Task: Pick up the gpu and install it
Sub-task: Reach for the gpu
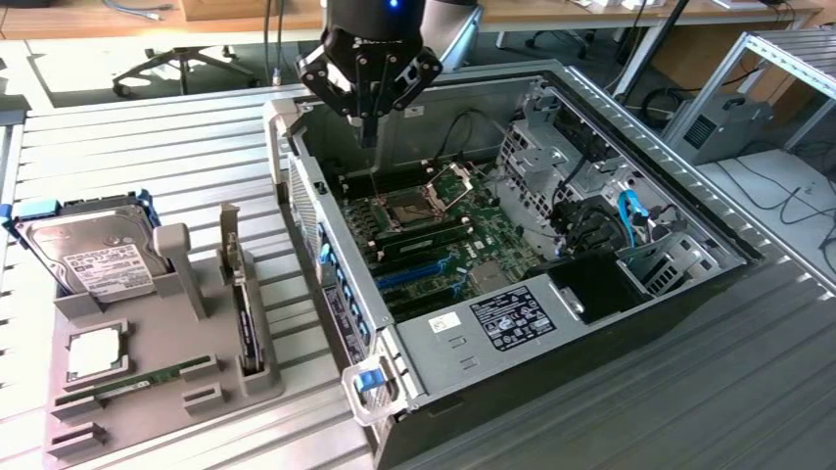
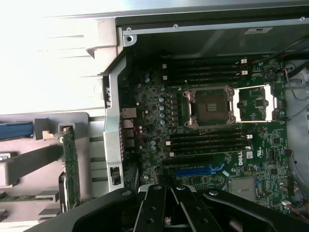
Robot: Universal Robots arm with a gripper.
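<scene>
Clenched on nothing, the claw [image 1: 367,129] hangs over the open computer case [image 1: 308,196]. Beside that case the gpu [image 1: 243,304] stands untouched in its grey holder [image 1: 170,343], so pickup and installation both remain undone.

My claw [image 1: 368,135] hangs empty with its fingers pressed together, above the open computer case [image 1: 432,348] and over the motherboard [image 1: 438,230]. Well apart from my claw, toward the exterior view's left, the gpu [image 1: 245,313] stands on edge in a grey holder [image 1: 163,333] on the slatted worktop [image 1: 157,147]. Beyond it, farther from my claw, a hard drive [image 1: 92,259] leans in the same holder.
</scene>
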